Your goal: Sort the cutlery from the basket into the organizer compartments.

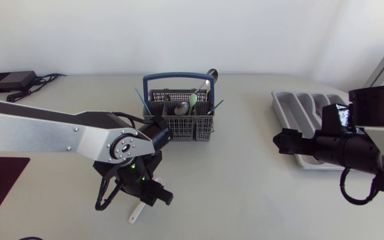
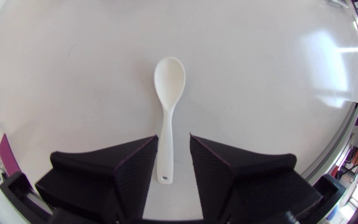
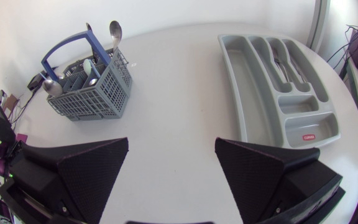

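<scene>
Spoon bracketed, not yet gripped

Left hand [image 2: 173, 140] hangs low over the bench [image 2: 260, 74], its fingers released on either side of the handle of the white plastic spoon [image 2: 168, 115] lying flat there, apparently lined up to pinch it. Further right, the grey basket [image 1: 179, 123] holds upright cutlery. The right hand [image 3: 171, 149] hovers spread wide and empty beside the organizer [image 3: 253, 87], probably to stay clear.

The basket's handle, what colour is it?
Blue. The arched plastic handle on the grey cutlery basket shows best in the right wrist view.
</scene>
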